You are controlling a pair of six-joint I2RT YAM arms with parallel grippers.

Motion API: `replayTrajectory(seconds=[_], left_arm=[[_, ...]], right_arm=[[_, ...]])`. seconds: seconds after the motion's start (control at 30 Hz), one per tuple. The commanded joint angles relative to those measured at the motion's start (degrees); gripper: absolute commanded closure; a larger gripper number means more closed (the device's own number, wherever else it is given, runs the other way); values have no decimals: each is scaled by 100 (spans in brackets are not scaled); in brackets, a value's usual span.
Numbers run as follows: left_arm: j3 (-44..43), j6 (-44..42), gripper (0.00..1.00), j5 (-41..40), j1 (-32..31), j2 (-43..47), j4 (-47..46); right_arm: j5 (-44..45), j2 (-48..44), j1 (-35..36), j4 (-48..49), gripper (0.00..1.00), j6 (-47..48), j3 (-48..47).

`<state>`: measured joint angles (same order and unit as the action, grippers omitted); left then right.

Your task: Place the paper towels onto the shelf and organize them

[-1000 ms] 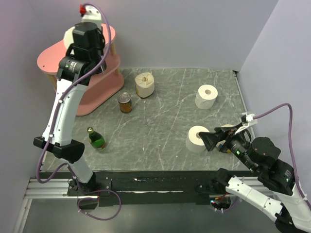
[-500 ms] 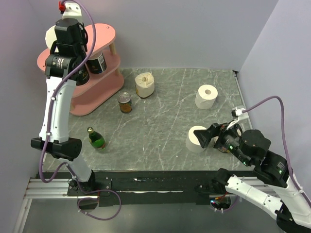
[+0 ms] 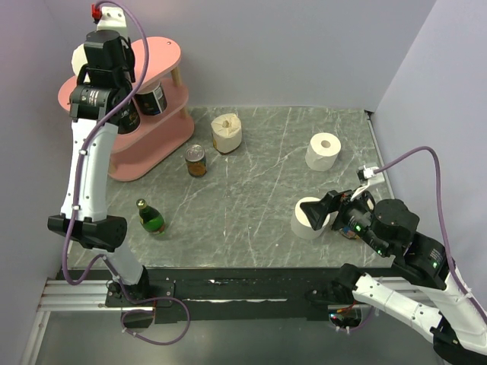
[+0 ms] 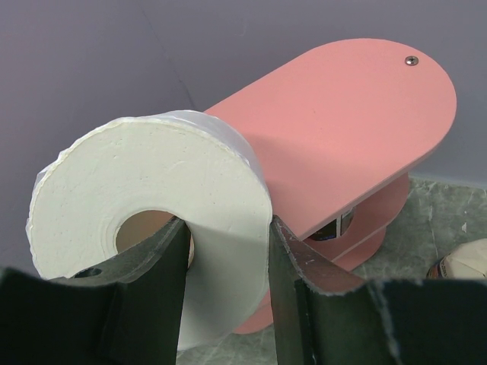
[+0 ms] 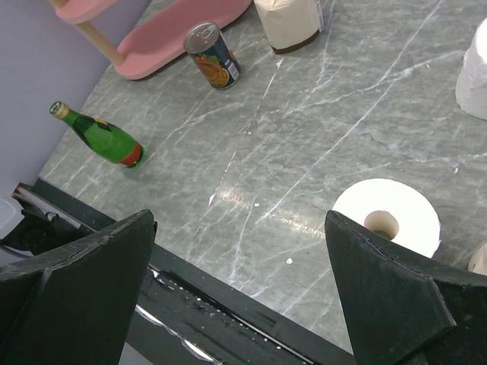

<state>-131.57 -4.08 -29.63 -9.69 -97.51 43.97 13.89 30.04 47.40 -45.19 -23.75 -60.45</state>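
Roll clamped in left gripper, at shelf.

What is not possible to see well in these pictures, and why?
Top view: the left arm hides most of the held roll and part of the shelf.
Top view: labels on the shelf's cans are too small to read.
Left wrist view: a pale thing is cut off by the right edge; I cannot name it.
Right wrist view: the right edge cuts off a loose roll.

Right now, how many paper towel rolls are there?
4. One roll in the left gripper at the shelf top, one by the can, one far right, one beside the right gripper. A fifth may hide behind it.
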Motion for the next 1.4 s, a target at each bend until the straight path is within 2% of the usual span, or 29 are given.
replayTrajectory(seconds=[0.0, 0.53, 0.73, 1.03, 1.17, 1.37], left_arm=[[-71, -111, 60, 194, 47, 241, -529], [-282, -260, 56, 115, 73, -48, -705], [-282, -515, 57, -393, 73, -48, -740], [166, -814, 53, -737, 73, 5, -942], [53, -849, 52, -948, 73, -136, -907], [-62, -762, 50, -843, 82, -224, -872]], right_arm=[[0, -69, 33, 204, 1, 28, -275], [52, -157, 33, 256, 1, 125, -407], [52, -183, 24, 300, 0, 142, -380], [8, 63, 33, 327, 0, 239, -468], [-27, 2, 33, 432, 0, 230, -433], [0, 80, 33, 380, 1, 239, -591]])
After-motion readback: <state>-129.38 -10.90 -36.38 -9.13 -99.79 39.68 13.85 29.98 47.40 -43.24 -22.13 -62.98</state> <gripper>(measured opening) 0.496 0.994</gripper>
